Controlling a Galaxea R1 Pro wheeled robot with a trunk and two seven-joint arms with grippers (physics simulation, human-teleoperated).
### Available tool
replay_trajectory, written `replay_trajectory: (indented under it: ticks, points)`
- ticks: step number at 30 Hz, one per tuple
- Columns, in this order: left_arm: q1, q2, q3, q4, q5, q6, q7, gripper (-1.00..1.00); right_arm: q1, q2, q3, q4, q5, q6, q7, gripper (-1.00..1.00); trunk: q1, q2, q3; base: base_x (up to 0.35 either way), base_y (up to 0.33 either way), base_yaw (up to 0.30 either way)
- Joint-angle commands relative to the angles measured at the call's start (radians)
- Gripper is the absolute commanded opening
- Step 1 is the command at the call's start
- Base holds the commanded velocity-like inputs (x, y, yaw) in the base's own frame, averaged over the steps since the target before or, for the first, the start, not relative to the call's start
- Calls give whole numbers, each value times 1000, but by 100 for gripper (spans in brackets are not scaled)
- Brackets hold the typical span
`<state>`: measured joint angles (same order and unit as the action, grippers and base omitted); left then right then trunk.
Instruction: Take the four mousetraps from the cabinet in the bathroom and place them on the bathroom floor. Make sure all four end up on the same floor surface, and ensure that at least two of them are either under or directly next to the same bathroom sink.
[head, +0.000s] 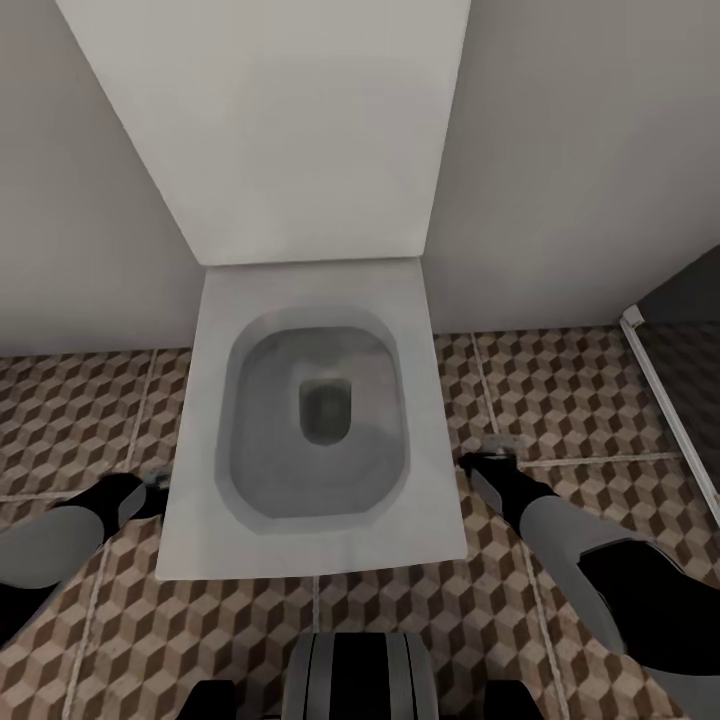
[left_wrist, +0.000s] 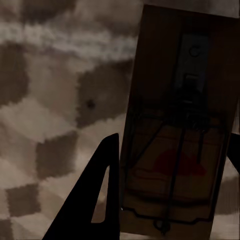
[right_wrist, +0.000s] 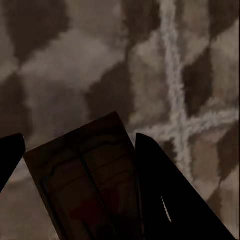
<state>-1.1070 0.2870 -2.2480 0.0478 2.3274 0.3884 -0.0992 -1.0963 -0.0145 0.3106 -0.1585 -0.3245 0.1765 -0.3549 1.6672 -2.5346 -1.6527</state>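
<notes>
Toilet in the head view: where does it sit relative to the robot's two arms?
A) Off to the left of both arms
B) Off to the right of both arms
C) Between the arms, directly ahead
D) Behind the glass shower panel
C: the white toilet fills the middle of the head view, with the left arm's gripper at its one side and the right gripper at the other, over the bathroom floor.

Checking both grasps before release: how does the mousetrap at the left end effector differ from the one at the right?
The dark brown wooden mousetrap between the left end effector's fingers shows its metal plate, wire bar and red mark clearly; the dark brown wooden mousetrap at the right end effector looks dimmer, its red faint. The left one extends well past the fingers; the right one barely does. Both sit between dark fingers above the cube-patterned tile floor.
</notes>
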Motion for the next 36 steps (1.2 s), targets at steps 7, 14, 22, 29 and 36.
replay_trajectory:
  ticks: [7, 14, 22, 29, 36]
  points:
    - [3, -2, -8, 1, 7, -31, -7, -100, 1, -5, 11, 28, 14, -66, -6, -100, 0, 0, 0, 0, 0, 0]
    - [4, 1, -9, 1, 7, -35, -7, -100, 2, -4, 12, 57, 12, -154, -6, -100, 0, 0, 0, 0, 0, 0]
    - [4, 2, -9, -1, 6, -48, -9, -100, 3, -3, 12, 73, 12, -164, -2, -100, 0, 0, 0, 0, 0, 0]
    - [4, 5, -9, -2, 7, -51, -13, -100, 6, -3, 12, 74, 12, -171, 0, -100, 0, 0, 0, 0, 0, 0]
    - [10, 10, -9, -13, 6, -126, -16, -100, 20, -4, 11, 74, 12, -229, 16, -100, 0, 0, 0, 0, 0, 0]
